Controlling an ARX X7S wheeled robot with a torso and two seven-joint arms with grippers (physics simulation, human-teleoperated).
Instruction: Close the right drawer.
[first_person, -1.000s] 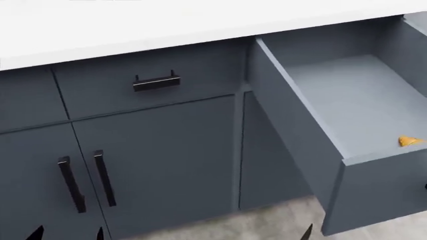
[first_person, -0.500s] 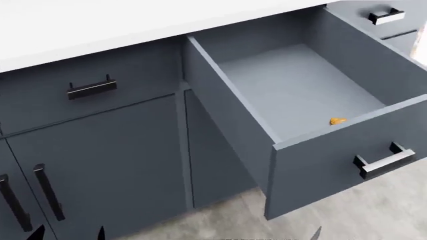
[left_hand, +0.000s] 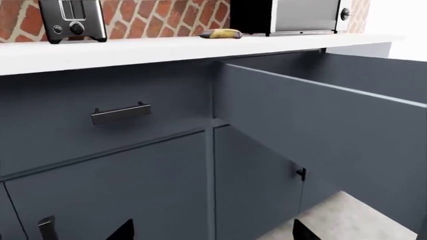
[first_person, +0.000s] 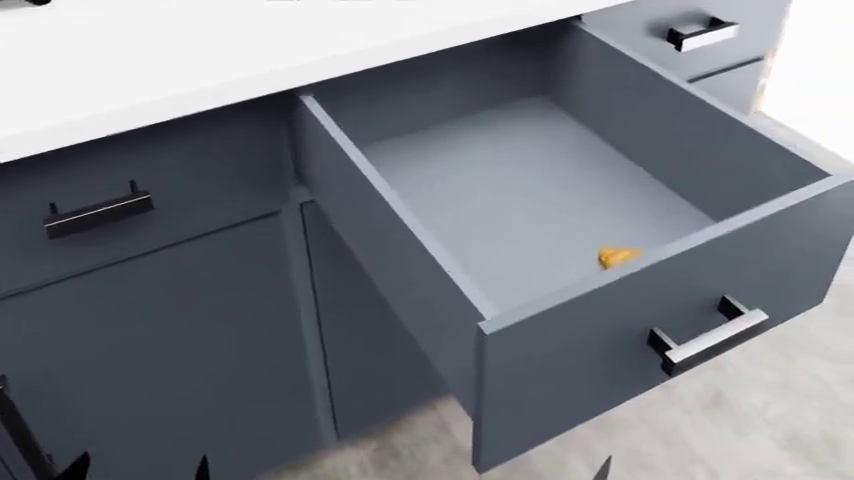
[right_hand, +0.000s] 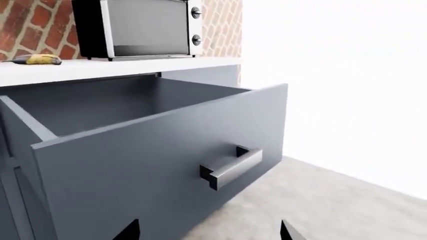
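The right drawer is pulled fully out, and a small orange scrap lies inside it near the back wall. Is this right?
Not quite. The right drawer is pulled out, but the orange scrap lies near the front panel, not the back wall. The head view shows it.

Only dark fingertips showed. Head view: left gripper (first_person: 138, 467) as two tips at the bottom edge, set apart; one right fingertip (first_person: 603, 468) at the bottom edge. Left wrist view: left tips spread wide. Right wrist view: right gripper (right_hand: 208, 231) tips likewise spread wide. Both grippers empty, touching nothing. Arms and wrists out of view.
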